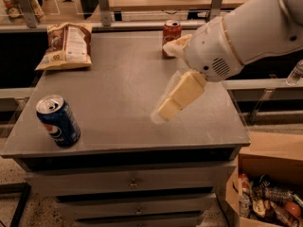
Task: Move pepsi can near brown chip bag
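The pepsi can (58,121), dark blue with a silver top, stands upright at the front left corner of the grey table (118,84). The brown chip bag (66,45) lies flat at the back left corner, well apart from the can. My gripper (165,82) hangs over the middle-right of the table on the white arm (246,32). It is open and empty, with one cream finger (179,96) pointing down and left. It is far to the right of the pepsi can and touches nothing.
A red Coca-Cola can (171,34) stands at the back of the table, just behind the gripper. Drawers (132,181) run under the tabletop. A cardboard box of snacks (267,197) sits on the floor at right. A rail and shelving stand behind the table.
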### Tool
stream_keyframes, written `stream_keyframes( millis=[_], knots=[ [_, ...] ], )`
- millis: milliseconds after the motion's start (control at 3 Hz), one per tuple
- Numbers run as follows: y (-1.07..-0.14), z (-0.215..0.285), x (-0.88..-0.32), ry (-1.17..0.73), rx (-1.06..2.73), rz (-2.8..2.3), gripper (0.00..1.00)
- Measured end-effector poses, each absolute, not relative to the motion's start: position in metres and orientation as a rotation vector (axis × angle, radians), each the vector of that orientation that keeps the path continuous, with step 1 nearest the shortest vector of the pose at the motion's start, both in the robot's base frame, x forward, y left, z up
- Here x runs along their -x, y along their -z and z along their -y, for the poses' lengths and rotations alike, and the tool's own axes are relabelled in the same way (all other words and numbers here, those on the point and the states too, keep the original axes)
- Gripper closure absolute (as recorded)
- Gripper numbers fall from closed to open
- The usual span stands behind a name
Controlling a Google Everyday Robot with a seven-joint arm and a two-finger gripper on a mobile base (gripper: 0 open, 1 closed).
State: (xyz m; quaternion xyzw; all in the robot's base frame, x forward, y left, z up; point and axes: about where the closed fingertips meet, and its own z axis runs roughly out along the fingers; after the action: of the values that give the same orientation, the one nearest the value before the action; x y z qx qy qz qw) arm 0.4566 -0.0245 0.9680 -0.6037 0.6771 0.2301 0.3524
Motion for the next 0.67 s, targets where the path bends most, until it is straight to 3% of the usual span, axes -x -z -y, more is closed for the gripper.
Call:
stream_keyframes(
  millis=[667],
  knots=[
    [-0.946, -0.043, -0.454, -0.633, 1.573, -1.564, 0.0]
  ],
)
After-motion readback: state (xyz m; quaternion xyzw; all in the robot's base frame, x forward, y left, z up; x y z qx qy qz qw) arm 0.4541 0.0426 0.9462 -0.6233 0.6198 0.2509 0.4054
